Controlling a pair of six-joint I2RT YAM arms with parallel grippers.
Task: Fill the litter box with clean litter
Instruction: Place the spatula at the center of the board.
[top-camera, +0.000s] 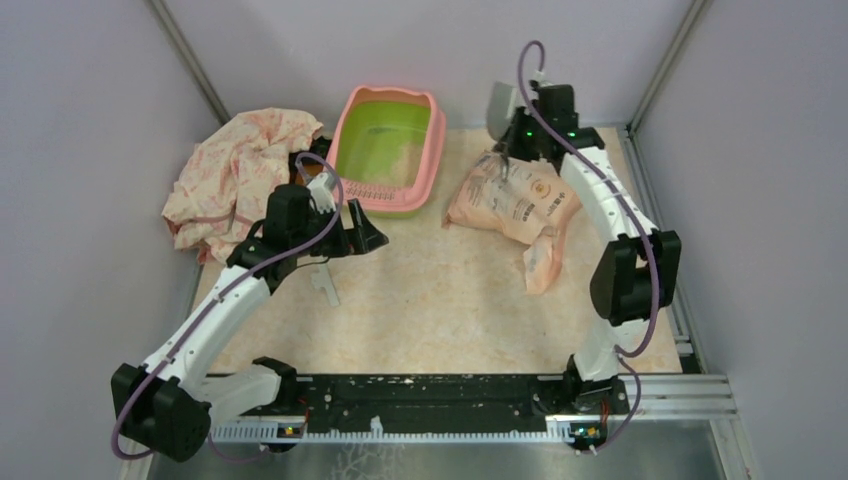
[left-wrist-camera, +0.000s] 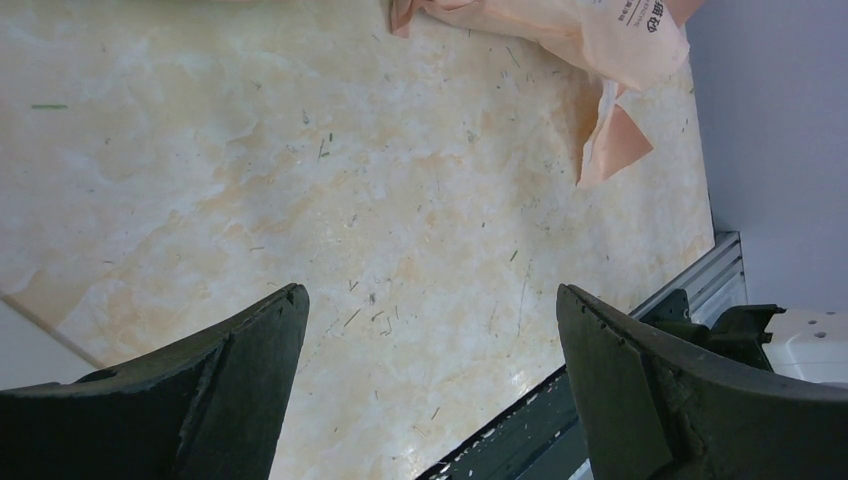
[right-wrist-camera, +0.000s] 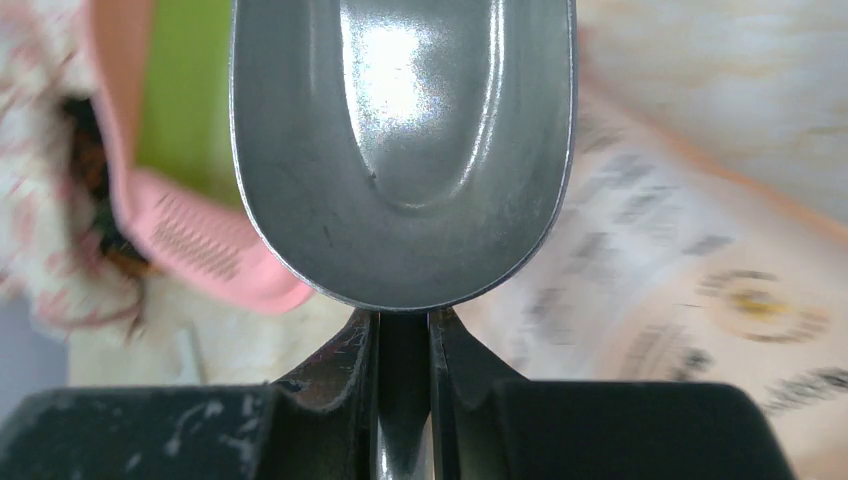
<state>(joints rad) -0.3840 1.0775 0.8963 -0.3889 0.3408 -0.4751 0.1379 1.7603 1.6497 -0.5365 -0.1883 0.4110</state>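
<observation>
Scoop (right-wrist-camera: 400, 150) first: my right gripper (right-wrist-camera: 403, 325) is clamped nearly closed on its thin handle, so the bowl juts out ahead of the wrist camera and I can see into it. The bowl is bare shiny metal with no granules in it, so I judge the next load is not yet dug. In the overhead view I hold it at upper right, over the far end of the peach bag (top-camera: 515, 200), which lies flat and crumpled on the table. I cannot tell where the bag's mouth is.

The litter box (top-camera: 435, 150) sits at top centre, just left of the bag, so the carry from one to the other is short. A pale patch on its green floor may be litter, but I cannot be sure.

My left gripper (left-wrist-camera: 430, 300) hangs wide open and holds nothing. It is just below the box's near rim in the overhead view, out of the scoop's path.

A flowered cloth (top-camera: 240, 175) is bunched at upper left against the box. The table (top-camera: 430, 300) is glossy beige marble pattern flecked with small bits of debris. Plain pale lilac walls close it in on three sides, and a metal rail runs along the bottom of the frame.
</observation>
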